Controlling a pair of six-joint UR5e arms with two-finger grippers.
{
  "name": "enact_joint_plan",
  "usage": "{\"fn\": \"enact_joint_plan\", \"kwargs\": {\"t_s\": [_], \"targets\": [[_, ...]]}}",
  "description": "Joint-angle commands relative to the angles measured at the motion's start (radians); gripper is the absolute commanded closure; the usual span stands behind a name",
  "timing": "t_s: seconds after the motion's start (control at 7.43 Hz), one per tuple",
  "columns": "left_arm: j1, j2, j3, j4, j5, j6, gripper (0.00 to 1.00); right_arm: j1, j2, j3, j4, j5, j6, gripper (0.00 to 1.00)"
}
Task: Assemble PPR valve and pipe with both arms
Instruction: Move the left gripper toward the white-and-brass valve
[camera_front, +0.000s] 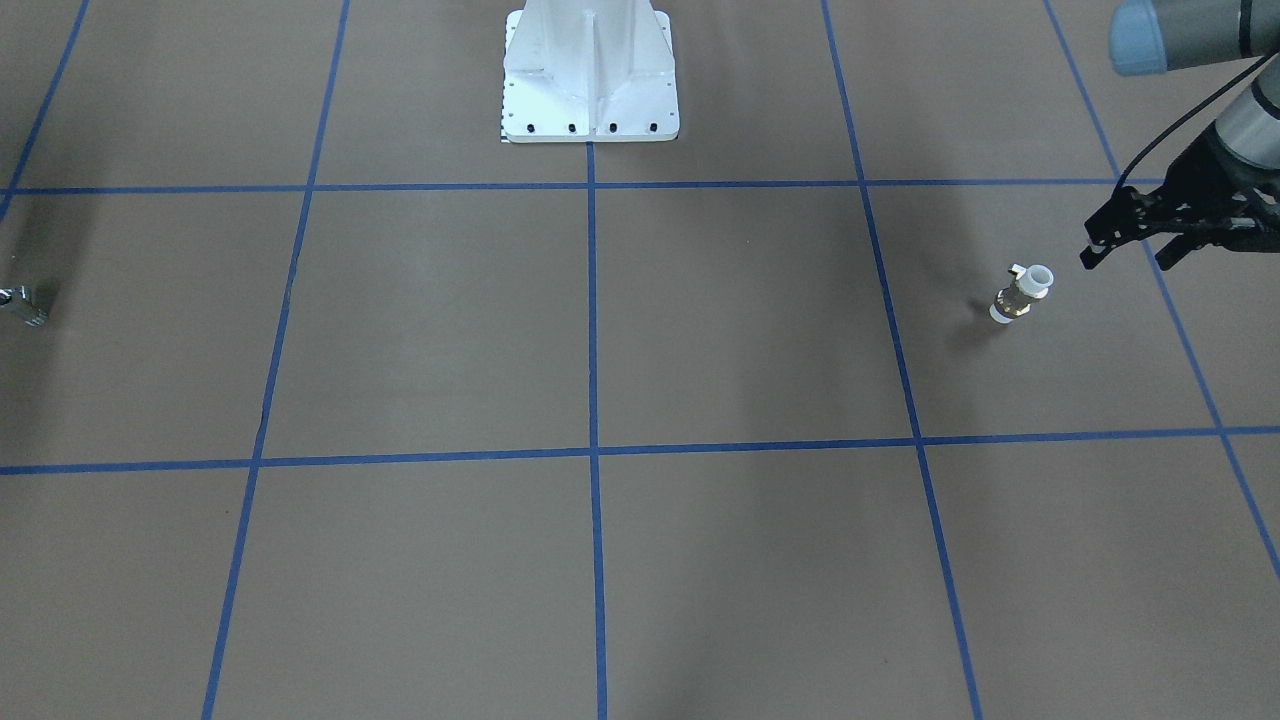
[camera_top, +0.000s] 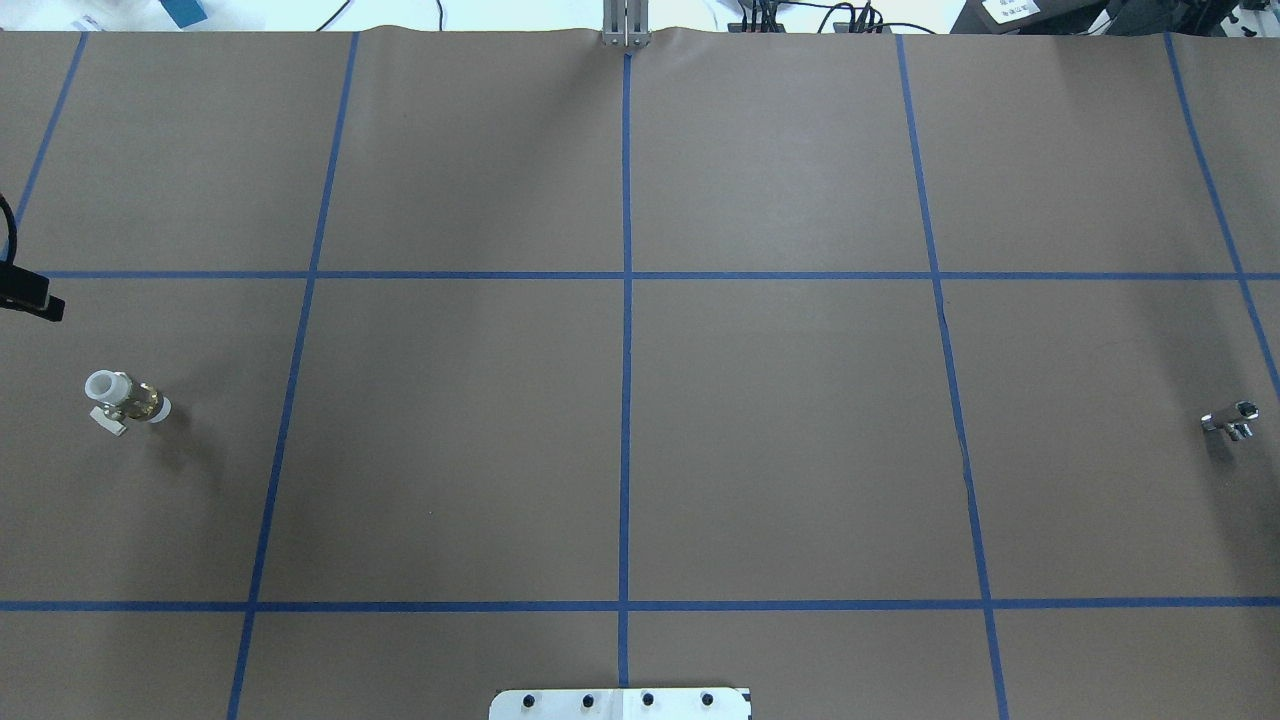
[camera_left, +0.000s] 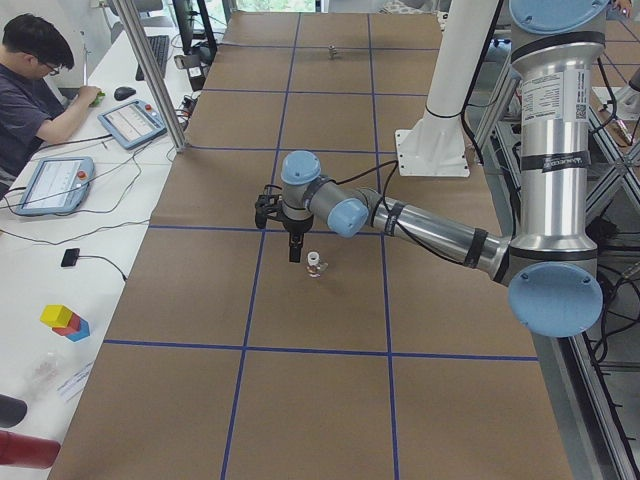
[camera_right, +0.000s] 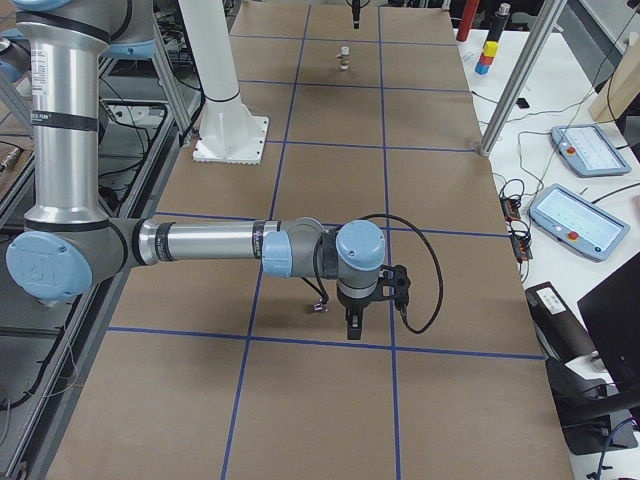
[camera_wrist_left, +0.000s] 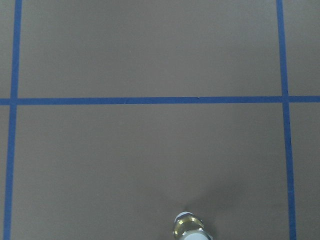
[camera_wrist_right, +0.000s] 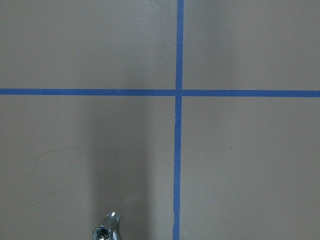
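A: Biggest first. What carries it all?
B: The worktop (camera_top: 780, 430), brown paper with a blue tape grid. The white pedestal (camera_front: 590, 80) is bolted at the robot's edge on the centre line, so I'm using it as reference.

A: Arms?
B: The left arm (camera_left: 430, 230) reaches out low from beside the pedestal toward the robot's left end. The right arm (camera_right: 200, 243) does the same toward the opposite end.

A: Grippers?
B: The left gripper (camera_front: 1125, 258) hangs above the paper with its fingers spread, holding nothing. The right gripper (camera_right: 352, 322) shows only in the side view, pointing down. Can't tell if it's released or clenched.

A: Task things?
B: The PPR valve (camera_top: 125, 397) stands on end, white opening up, lever out the side. It's far from the pedestal on the robot's left and forward of it. The left gripper is near it, on the side away from the pedestal, not touching. The pipe (camera_top: 1232, 420), shiny metal, lies far from the pedestal on the robot's right. The right gripper is well above it, not touching. The two parts are well apart.
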Motion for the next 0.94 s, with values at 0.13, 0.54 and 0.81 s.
{"fn": "enact_joint_plan", "kwargs": {"t_s": [0.13, 0.54, 0.81], "targets": [[0.120, 0.018, 0.010, -0.054, 0.088, -0.093, 0.00, 0.000, -0.001, -0.006, 0.000, -0.002, -0.001, 0.00], [0.150, -0.003, 0.036, -0.054, 0.089, -0.093, 0.00, 0.000, 0.000, -0.012, 0.000, -0.003, -0.001, 0.00], [0.175, -0.013, 0.049, -0.054, 0.100, -0.093, 0.00, 0.000, 0.002, -0.026, 0.006, -0.005, -0.003, 0.00]]}}
